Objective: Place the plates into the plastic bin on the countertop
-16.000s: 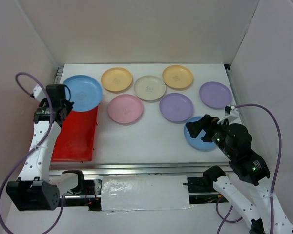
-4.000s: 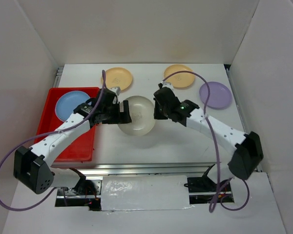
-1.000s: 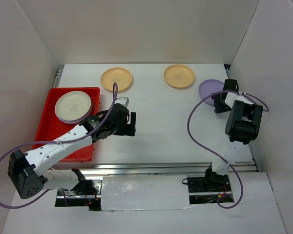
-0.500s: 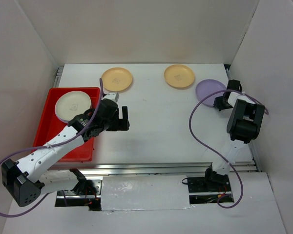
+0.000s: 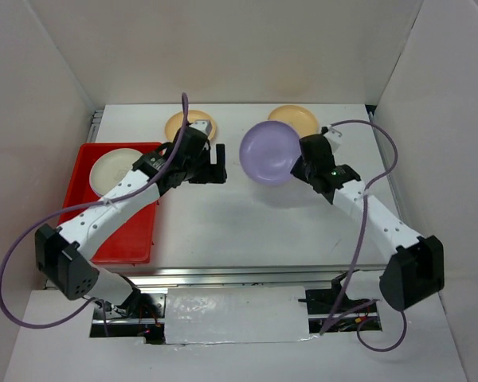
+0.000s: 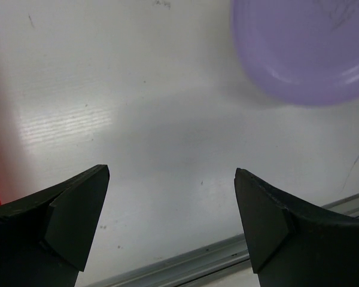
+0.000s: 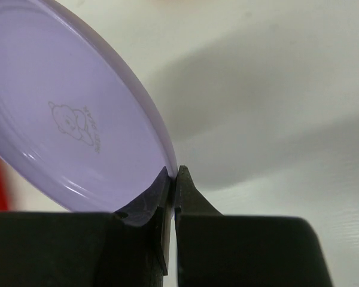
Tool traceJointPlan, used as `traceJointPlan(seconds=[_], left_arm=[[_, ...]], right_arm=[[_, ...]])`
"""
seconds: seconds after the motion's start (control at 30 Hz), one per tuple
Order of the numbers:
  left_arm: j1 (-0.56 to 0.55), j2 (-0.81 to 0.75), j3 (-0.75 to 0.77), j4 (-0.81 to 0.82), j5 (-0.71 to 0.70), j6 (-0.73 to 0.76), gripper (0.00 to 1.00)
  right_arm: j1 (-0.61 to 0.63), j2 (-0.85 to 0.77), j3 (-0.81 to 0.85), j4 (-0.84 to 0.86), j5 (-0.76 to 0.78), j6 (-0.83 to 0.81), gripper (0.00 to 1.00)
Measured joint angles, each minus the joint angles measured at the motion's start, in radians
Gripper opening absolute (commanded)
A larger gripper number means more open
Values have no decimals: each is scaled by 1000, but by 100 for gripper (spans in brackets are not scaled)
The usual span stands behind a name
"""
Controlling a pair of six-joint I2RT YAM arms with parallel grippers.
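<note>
A purple plate [image 5: 268, 153] hangs tilted above the middle of the countertop [image 5: 247, 227], pinched at its right rim by my right gripper [image 5: 297, 165]. The right wrist view shows that plate [image 7: 66, 119] clamped between the shut jaws of the right gripper [image 7: 175, 174]. My left gripper [image 5: 217, 165] stands open just left of the plate, with nothing between its fingers. From the left wrist the purple plate [image 6: 305, 48] shows at the upper right, beyond the left gripper [image 6: 172, 173]. The red plastic bin [image 5: 119, 231] sits at the left with a cream plate [image 5: 115, 167] on top of its stack.
Two orange-yellow plates lie at the back, one [image 5: 178, 123] partly under the left arm and one [image 5: 296, 117] partly behind the purple plate. A metal rail [image 5: 247, 274] runs along the near edge. White walls enclose the left, back and right sides.
The right gripper shut on the purple plate at the back right, lifted it and carried it left to the middle. The left arm swung back and right, still open.
</note>
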Motion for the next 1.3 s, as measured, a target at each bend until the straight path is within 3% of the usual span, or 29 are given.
traceJointPlan(seconds=[0.2,0.27,0.33,0.5,0.53,0.57,0.6,0.63,0.7,0.8,1.0,1.07,1.23,1.3], left_arm=[[42,90,43,-5,39,16,95],[54,87,28,2,59,22,90],[67,77,3,12,81,20,78],[79,50,-22,22,137,-7,0],[82,42,-22,27,149,-25,0],[89,32,-22,39,160,-33,0],[94,21,-22,39,159,-31,0],[98,14,-23,33,138,-33,0],[135,-2,-42,32,106,-55,0],[282,-47,-112,29,93,-99,0],[863,-150,-276,34,169,-185,0],[990,-141,-293,34,200,-206,0],[1104,2,-262,32,298,-230,0],[1111,67,-245,33,332,-236,16]], right_arm=[[52,-150,-84,16,-269,-94,0],[50,-156,-89,29,-374,-101,0],[56,-156,-89,46,-460,-105,0],[85,-155,-93,63,-537,-101,3],[85,-155,-99,62,-530,-101,16],[84,-156,-108,64,-530,-92,37],[83,-155,-119,77,-544,-82,84],[85,-157,-125,82,-559,-74,99],[90,-176,-136,89,-575,-72,100],[74,-225,-165,97,-572,-61,100],[-26,-280,-284,139,-590,-55,100],[-47,-272,-319,142,-608,-55,100],[-64,-268,-355,143,-650,-64,100],[-68,-268,-355,151,-665,-71,100]])
